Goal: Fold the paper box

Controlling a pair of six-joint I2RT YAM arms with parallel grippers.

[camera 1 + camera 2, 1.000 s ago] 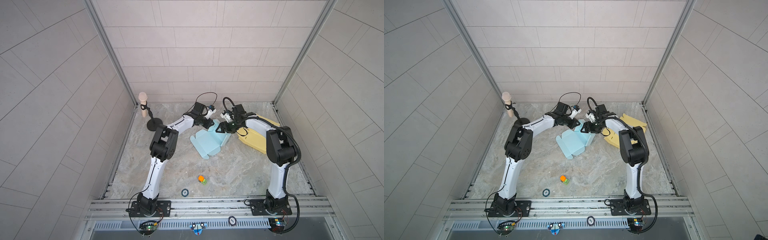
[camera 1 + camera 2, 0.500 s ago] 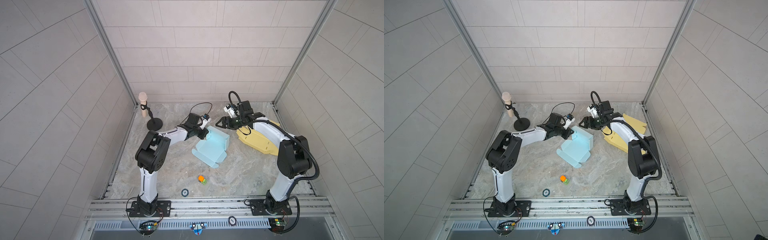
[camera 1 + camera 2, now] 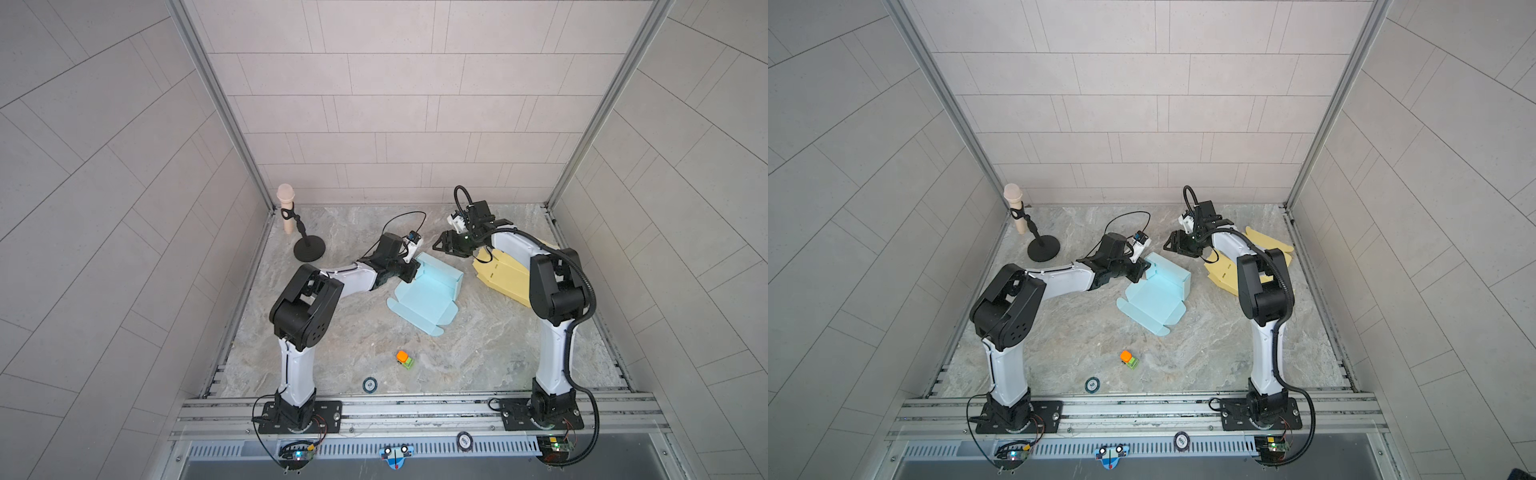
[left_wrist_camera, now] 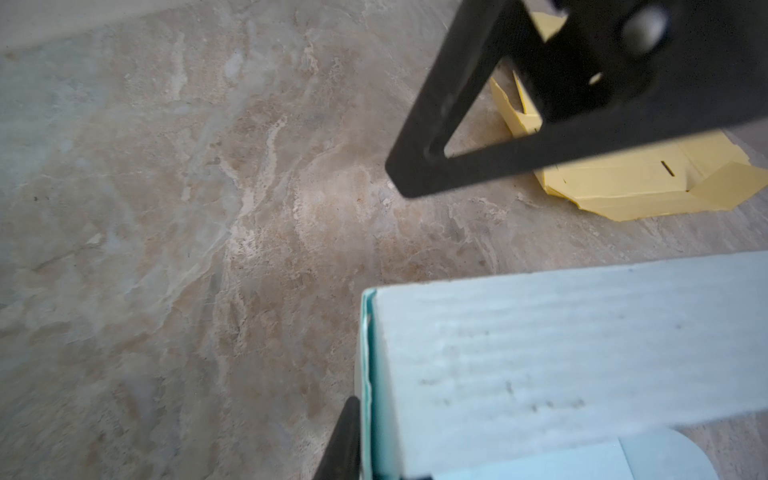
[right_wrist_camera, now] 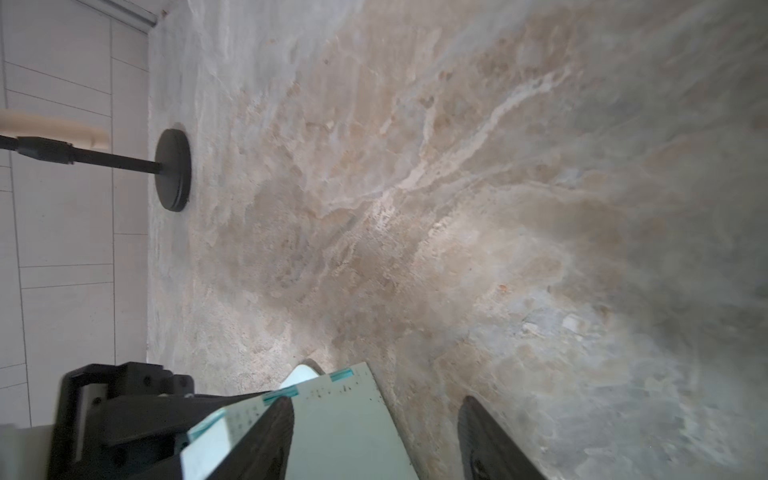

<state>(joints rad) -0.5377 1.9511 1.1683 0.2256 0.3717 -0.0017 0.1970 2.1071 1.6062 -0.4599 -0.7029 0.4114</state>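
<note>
In both top views the right arm (image 3: 552, 286) covers part of the yellow sheets (image 3: 500, 276), right of centre. The left gripper's (image 3: 411, 271) fingertips are lost against the paper box's (image 3: 428, 291) raised wall near mid-frame. The print on the small disc (image 3: 369, 385) at lower centre is too small to read.

In the right wrist view the frame's edge cuts off the right gripper's (image 5: 376, 405) fingers, the box and the beige microphone (image 5: 54, 129).

In the left wrist view that gripper is a dark blur. Only one left fingertip (image 4: 345, 436) shows, clipped by the edge, and its partner is hidden behind the box wall. The box itself runs out of frame.
</note>
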